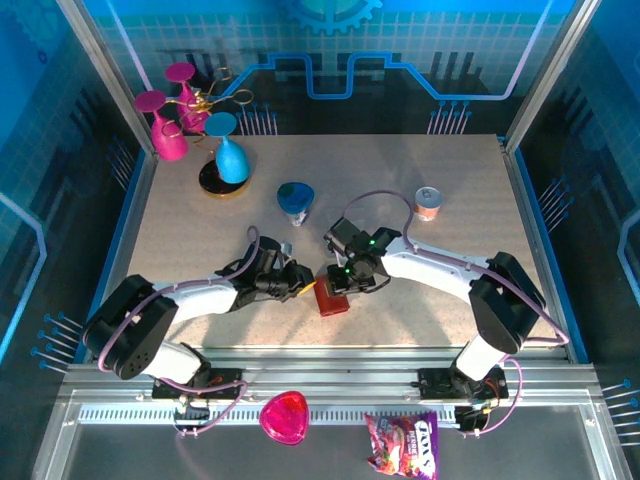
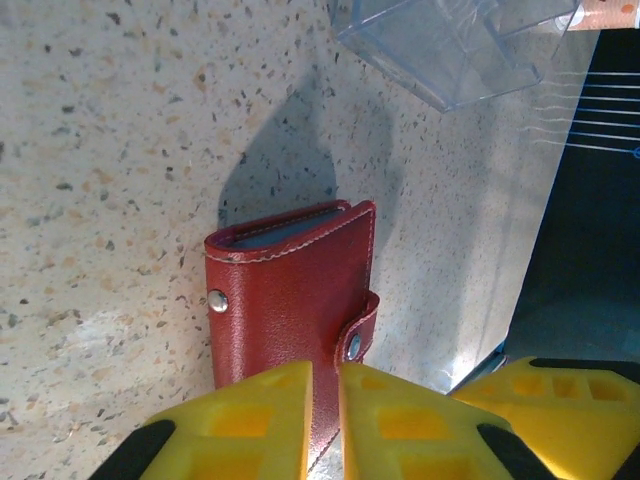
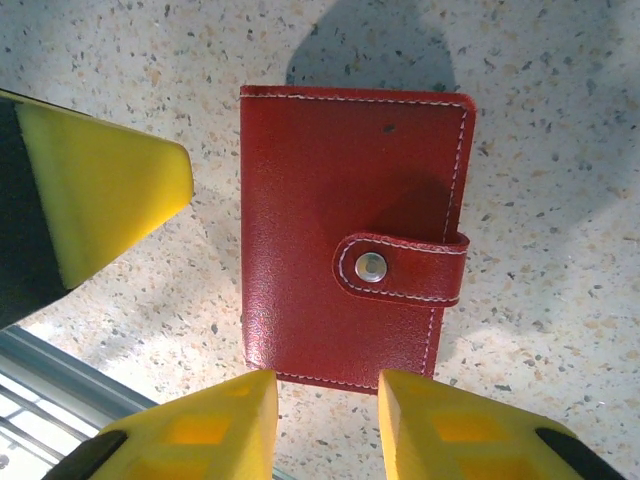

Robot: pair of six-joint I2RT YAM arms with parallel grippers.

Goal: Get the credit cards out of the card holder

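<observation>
The card holder (image 3: 350,200) is lying flat, snapped closed, its long axis pointing away from the right gripper (image 3: 328,400), jaws parted and empty at its short edge, while the left gripper (image 2: 325,385) is sitting nearly clenched alongside, perhaps nipping its edge.

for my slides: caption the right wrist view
Open right gripper over the closed card holder, snap fastened, on a speckled table

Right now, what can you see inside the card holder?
The card holder lies closed, its snap tab fastened. The left wrist view shows a thin grey-blue edge between the covers at one end; pocket or card, I can't tell. The closed cover hides the rest.
</observation>
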